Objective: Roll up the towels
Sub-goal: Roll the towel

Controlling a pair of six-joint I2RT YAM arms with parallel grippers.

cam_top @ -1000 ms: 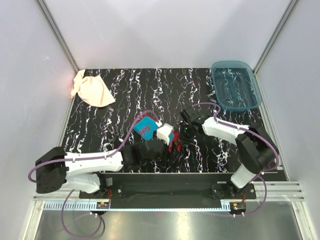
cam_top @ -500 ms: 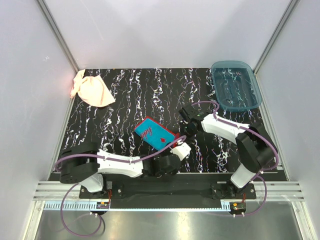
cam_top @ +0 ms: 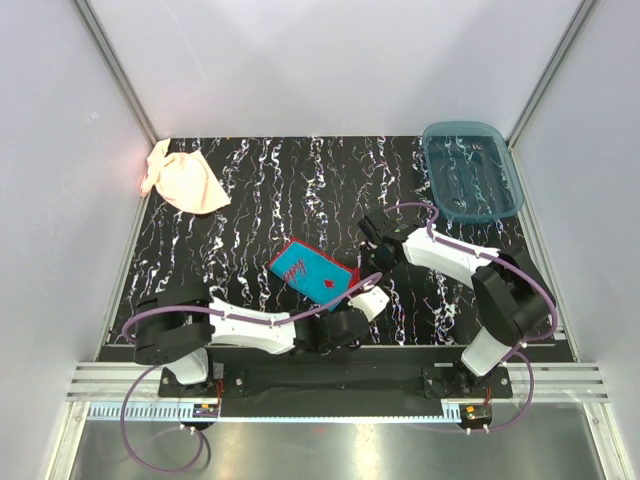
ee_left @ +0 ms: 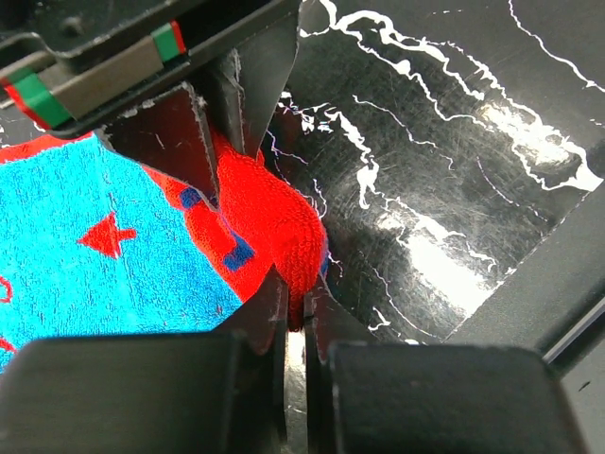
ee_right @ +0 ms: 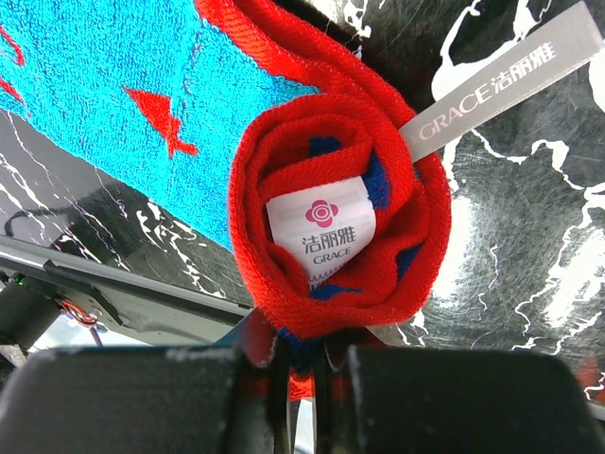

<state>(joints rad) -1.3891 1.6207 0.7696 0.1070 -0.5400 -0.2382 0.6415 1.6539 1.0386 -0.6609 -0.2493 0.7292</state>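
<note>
against half a second ago, the left arm is seen only slightly further to the right, and the blue towel looks nearly the same, its near right end already curled over then. a second ago it was partly hidden by the left arm. the peach towel at the far left corner and the blue plastic tray at the far right are unchanged.

the blue towel is spread near the middle of the table. its red hem is pinched between the closed fingers of the left gripper, as shown by the left wrist view. the rolled end, a tight red spiral, is clamped by the right gripper.

inside the spiral a white tag is printed with a pink flower, "洁丽雅" and "grace". a grey ribbon label beside the roll reads "grace 洁丽雅". the smaller print cannot be read.
</note>
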